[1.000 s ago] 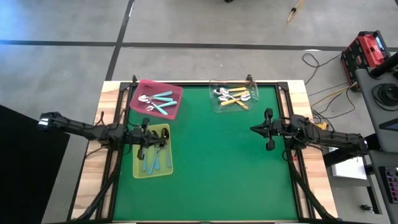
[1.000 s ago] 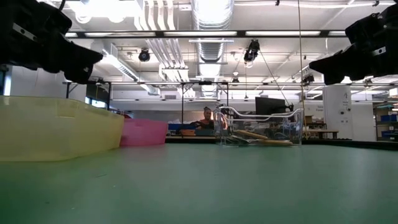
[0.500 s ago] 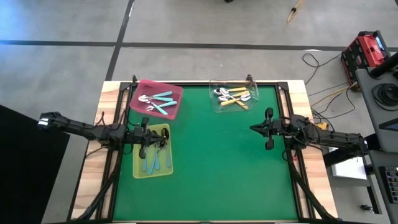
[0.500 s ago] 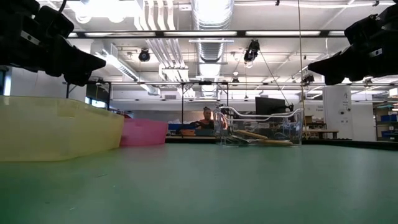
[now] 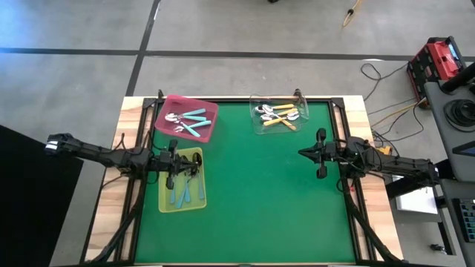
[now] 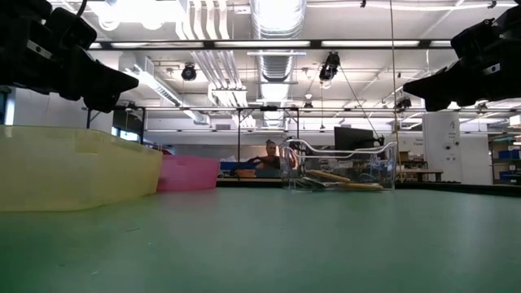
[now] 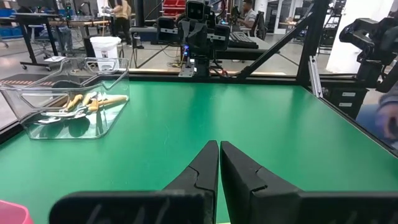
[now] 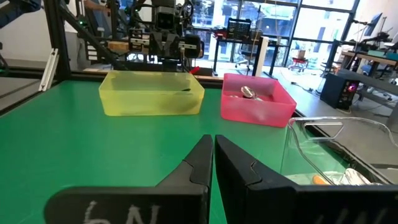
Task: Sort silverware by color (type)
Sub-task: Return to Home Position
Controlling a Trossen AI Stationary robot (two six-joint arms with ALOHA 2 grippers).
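Left gripper hangs in the air over the end of the yellow-green tray nearer the pink tray, fingers pressed together, nothing between them, pointing across the desk toward the other arm. Right gripper hovers above the right side of the desk, well apart from all trays, fingers also together and empty, pointing back toward the left arm. In the low view both grippers sit high above the green surface, one at each upper corner. All spoons are inside trays. Teal-handled spoons lie in the pink tray at the back left of the desk, metal bowls toward its left end. Orange-handled spoons lie in the clear tray at the back centre-right, most bowls at its left end, some at its right. Blue-handled spoons lie in the yellow-green tray on the left side, just in front of the pink tray, partly hidden under the left arm. Pink and yellow-green trays are close together; whether they touch, cannot tell. The clear tray stands apart from both.
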